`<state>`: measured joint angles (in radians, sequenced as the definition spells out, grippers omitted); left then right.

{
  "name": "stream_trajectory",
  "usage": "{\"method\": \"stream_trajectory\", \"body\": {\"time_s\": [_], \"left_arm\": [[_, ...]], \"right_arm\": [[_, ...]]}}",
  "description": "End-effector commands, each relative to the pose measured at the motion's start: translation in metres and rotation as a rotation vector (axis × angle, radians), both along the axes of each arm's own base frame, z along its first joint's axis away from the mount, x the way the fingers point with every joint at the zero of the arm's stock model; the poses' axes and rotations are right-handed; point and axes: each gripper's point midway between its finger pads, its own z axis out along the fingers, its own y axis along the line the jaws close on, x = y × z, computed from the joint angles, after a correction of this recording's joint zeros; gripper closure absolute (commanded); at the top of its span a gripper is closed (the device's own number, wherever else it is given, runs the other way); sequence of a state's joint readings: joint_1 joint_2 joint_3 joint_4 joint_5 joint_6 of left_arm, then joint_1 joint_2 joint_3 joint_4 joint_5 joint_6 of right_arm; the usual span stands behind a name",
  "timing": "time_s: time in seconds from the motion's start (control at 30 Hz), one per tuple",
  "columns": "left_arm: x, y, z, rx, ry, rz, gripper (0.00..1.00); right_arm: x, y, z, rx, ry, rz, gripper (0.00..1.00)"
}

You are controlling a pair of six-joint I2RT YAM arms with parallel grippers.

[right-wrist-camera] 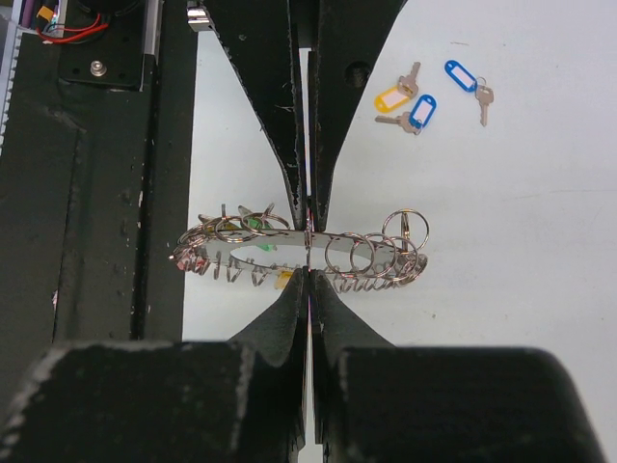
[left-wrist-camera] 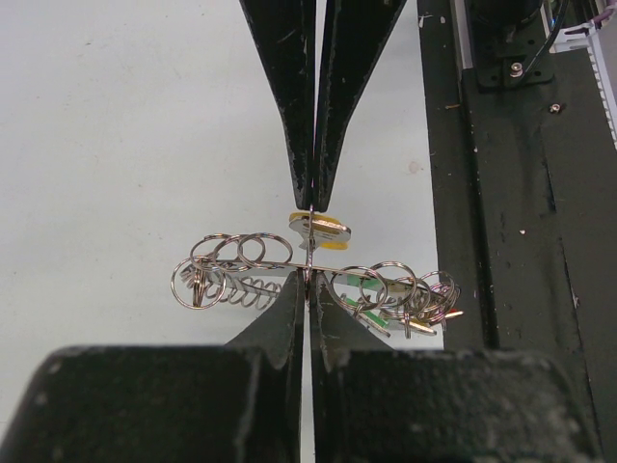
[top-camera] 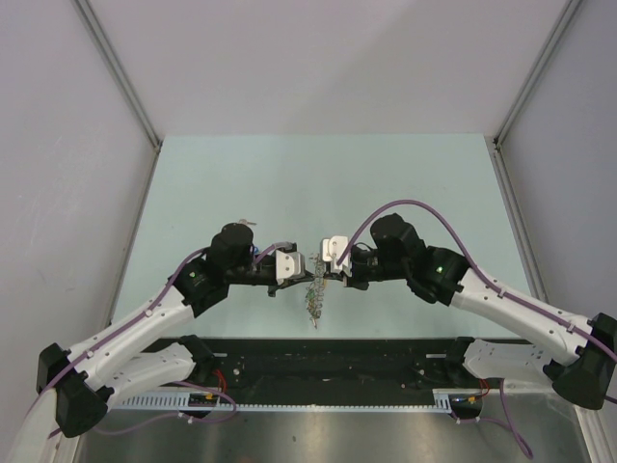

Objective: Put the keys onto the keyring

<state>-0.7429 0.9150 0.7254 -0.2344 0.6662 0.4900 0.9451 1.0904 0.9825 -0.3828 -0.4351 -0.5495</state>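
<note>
The keyring, a metal ring crowded with small split rings and keys, hangs above the pale table between both grippers. My left gripper is shut, its tips pinching one side of the keyring. My right gripper is shut on the opposite side of the keyring. A yellow tag sits just under the right gripper tips. Green and red tags show among the rings. Three loose keys lie on the table beyond: one yellow-tagged, two blue-tagged.
The black base rail runs along the near table edge, in front of the hanging ring. Grey enclosure walls close in the table at left, right and back.
</note>
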Motion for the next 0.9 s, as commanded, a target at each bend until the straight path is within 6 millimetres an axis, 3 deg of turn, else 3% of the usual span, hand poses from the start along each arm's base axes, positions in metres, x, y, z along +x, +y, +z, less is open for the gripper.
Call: {"method": "stream_trajectory", "body": {"time_s": [0.0,0.87], "left_arm": [[-0.0047,-0.0041,0.0149,-0.049,-0.052,-0.055,1.00],[-0.0113,-0.0077,0.0131,-0.044,-0.014,-0.098,1.00]], "right_arm": [[0.0020,0.0108,0.0258,0.069,-0.027,0.013,1.00],[0.0031,0.0160,0.0279,0.086,-0.031,0.022,1.00]]}}
